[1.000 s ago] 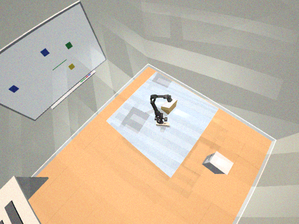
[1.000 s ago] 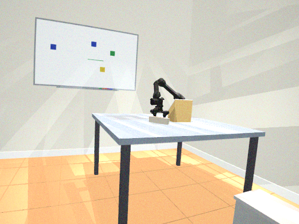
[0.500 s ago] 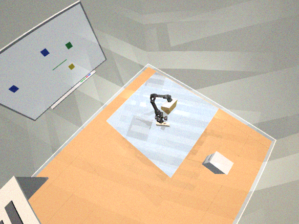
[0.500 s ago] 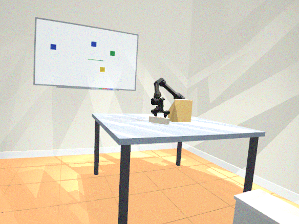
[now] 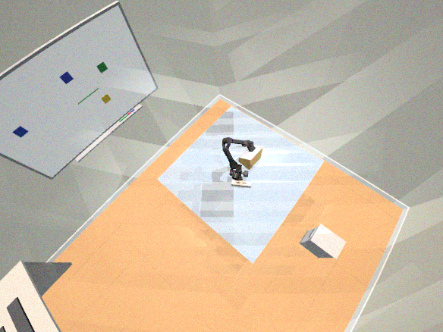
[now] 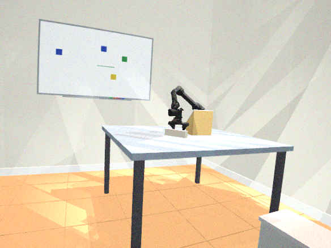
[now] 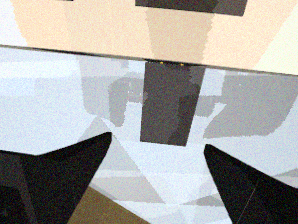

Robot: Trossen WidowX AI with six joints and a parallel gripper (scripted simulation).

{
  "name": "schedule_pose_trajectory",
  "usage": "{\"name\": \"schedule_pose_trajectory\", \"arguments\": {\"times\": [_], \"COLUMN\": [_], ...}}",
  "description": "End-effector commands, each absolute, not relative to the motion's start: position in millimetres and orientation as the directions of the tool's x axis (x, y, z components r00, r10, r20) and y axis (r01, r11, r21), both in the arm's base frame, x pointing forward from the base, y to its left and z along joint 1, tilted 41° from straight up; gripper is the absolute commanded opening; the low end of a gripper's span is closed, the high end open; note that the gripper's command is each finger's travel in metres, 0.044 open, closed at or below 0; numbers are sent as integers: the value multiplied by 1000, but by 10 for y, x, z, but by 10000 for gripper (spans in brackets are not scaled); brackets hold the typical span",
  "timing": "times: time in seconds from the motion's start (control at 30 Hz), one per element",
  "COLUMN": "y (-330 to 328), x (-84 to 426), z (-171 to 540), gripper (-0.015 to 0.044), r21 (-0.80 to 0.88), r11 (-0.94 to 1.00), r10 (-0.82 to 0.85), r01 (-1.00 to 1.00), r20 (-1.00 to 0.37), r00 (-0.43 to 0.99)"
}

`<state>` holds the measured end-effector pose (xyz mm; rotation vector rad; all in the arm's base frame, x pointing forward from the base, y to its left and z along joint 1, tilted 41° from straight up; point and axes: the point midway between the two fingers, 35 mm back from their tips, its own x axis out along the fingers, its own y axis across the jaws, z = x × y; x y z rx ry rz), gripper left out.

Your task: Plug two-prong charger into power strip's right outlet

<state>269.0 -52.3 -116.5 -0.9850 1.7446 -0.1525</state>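
In the rm, on a pale blue tbl point(image 5: 273, 205) point(image 6: 212, 144) w/ dark legs:
- Surface has streaky light + grey shadow patches. Flr point(image 5: 152, 246) point(image 6: 175, 209) = orange, thin grid lines in ext. view; walls grey-beige.
- Whiteboard point(image 5: 49, 95) point(image 6: 85, 79) on wall w/ blue, green & yellow squares, 1 green line.
- Tan box point(image 5: 252, 161) point(image 6: 202, 123) stands on tbl nr the blk arm point(image 5: 229, 151) point(image 6: 188, 97); white-topped cabinet point(image 5: 327, 242) point(image 6: 295, 226) on flr, well apart from tbl.
- Pwr strip point(image 5: 241, 185) point(image 6: 175, 133) point(image 7: 100, 30) on tbl, long axis approx. L–R across all 3 views; dark slots on its top in wrist view.
- Charger point(image 7: 172, 105), dark, on tbl, not plugged in: by strip's near edge in wrist view. Long axis approx. up–down there, crosswise to strip; 2 gold prong tips pt twd strip. Can't tell if touching.
- Gripper point(image 5: 238, 177) point(image 6: 178, 128) point(image 7: 157, 142) approx. fully open, holding nothing; charger lies in line w/ the gap, mostly beyond the tips.
- Strip cut off at top of wrist view, slots partly too. Prongs barely visible. Charger can't be made out in top/ext. views. Arm base hidden in ext. view; cabinet cut off there.
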Motion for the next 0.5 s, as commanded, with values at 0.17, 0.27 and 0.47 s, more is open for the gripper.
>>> {"name": "schedule_pose_trajectory", "arguments": {"times": [0.17, 0.27, 0.47], "y": [-567, -580, -605], "x": [2604, 2575, 2517], "z": [-1111, -1101, -1079], "gripper": [440, 440, 440], "r21": [-541, -541, -541], "r11": [647, 647, 647], "r10": [-677, -677, -677], "r01": [-538, -538, -538], "r20": [-732, -732, -732], "r00": [-78, -78, -79]}}
